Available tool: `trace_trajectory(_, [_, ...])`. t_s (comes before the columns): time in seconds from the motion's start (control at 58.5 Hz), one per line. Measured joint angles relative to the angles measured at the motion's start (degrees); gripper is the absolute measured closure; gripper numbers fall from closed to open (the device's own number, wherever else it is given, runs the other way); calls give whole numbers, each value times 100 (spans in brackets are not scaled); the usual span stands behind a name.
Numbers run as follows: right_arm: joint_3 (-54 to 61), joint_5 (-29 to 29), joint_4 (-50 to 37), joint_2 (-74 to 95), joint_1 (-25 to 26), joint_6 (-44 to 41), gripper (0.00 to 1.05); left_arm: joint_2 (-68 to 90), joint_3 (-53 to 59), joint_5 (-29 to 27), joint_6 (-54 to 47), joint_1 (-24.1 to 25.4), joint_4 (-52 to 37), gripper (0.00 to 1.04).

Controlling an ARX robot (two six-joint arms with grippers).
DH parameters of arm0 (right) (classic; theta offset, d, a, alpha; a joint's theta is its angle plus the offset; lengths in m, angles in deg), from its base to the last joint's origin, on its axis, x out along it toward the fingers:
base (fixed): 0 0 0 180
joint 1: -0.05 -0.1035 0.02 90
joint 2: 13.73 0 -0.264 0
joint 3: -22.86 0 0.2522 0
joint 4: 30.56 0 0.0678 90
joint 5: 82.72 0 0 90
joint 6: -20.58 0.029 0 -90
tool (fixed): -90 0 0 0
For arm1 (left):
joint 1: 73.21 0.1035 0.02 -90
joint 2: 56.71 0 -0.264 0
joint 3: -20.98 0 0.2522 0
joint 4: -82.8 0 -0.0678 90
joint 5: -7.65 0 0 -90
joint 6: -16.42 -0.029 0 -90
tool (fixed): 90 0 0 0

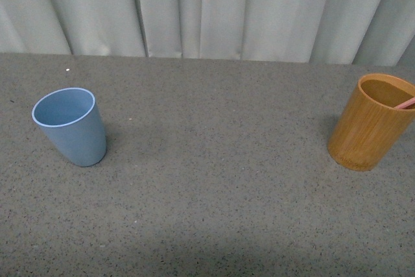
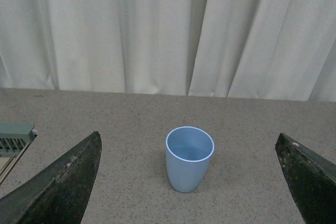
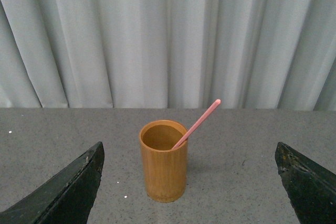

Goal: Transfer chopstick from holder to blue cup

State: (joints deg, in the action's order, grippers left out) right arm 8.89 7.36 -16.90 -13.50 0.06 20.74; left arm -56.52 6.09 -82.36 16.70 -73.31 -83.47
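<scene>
— Where is the chopstick (image 3: 197, 124) found?
— It is seen leaned inside the holder (image 3: 164, 174), its upper end raised past the rim. The holder is set at the counter's (image 1: 220, 180) right side, well apart from the blue cup (image 1: 71, 128) at the left.
— How are the claws held?
— The left claw (image 2: 189, 136) is spread wide, with the blue cup framed between its fingers. The right claw (image 3: 189, 145) is spread likewise, with the holder framed.
</scene>
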Motion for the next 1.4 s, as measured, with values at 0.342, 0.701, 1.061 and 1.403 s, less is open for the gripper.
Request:
trace_trajectory(0.342, [0,0,0,0,0,0,10,0,0,0,0,0,0,7])
trace_trajectory(0.701, [0,0,0,0,0,0,10,0,0,0,0,0,0,7])
trace_trajectory(1.061, [0,0,0,0,0,0,10,0,0,0,0,0,0,7])
trace_trajectory(1.403, [0,0,0,0,0,0,10,0,0,0,0,0,0,7])
